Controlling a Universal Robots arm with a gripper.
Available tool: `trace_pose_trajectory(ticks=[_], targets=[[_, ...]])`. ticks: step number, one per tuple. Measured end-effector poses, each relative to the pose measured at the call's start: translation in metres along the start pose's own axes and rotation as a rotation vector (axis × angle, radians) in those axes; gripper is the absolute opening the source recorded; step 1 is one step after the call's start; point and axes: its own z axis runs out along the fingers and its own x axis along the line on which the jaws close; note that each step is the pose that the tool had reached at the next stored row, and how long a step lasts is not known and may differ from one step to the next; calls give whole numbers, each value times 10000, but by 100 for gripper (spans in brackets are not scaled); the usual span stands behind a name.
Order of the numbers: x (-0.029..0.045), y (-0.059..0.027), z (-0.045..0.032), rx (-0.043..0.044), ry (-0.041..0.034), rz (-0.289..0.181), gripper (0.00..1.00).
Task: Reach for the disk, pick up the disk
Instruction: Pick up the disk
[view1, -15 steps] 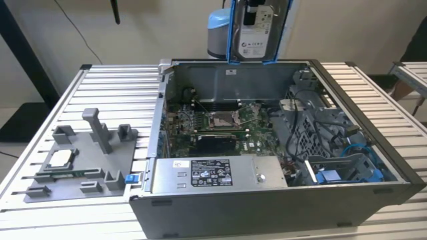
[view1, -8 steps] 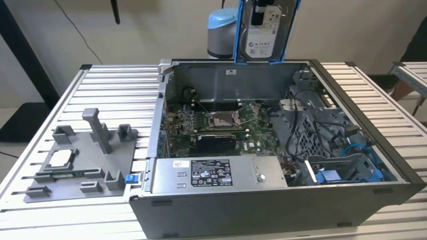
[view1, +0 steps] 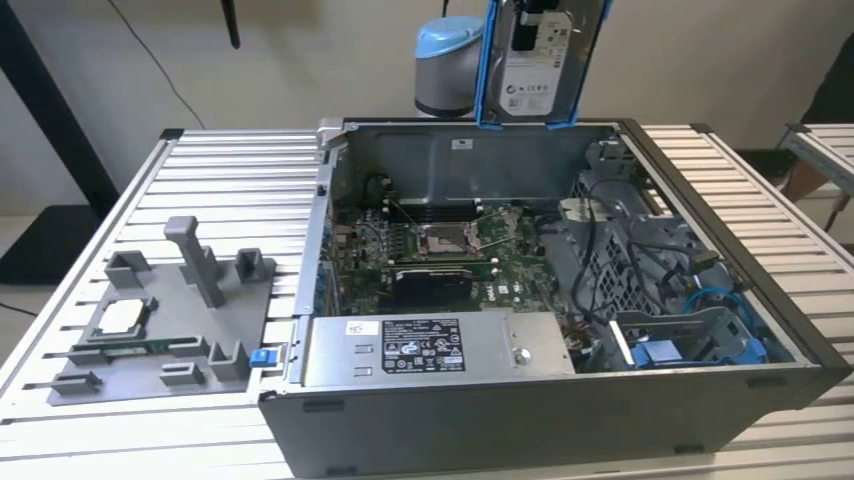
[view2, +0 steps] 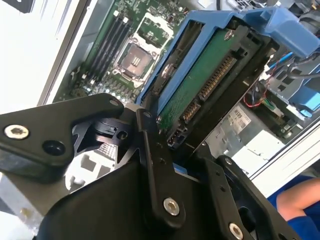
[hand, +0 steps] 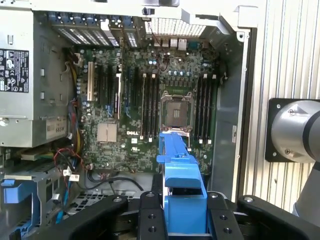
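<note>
Gripper (hand: 182, 210) clamps disk (view1: 537, 70) | upright, above open computer case (view1: 694, 190)

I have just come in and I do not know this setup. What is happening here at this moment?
A robot arm has already picked up the disk, a grey drive in a blue bracket. The gripper is shut on the disk and holds it in the air above the open computer case, which lies on a slatted metal table. In both wrist views the motherboard lies below the lifted disk.
</note>
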Motion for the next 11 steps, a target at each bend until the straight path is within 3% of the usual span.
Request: trace_pose_trajectory(ticks=[4, 11], targets=[[1, -1, 4, 20, 1, 543, 0], [3, -3, 4, 23, 0, 584, 0]])
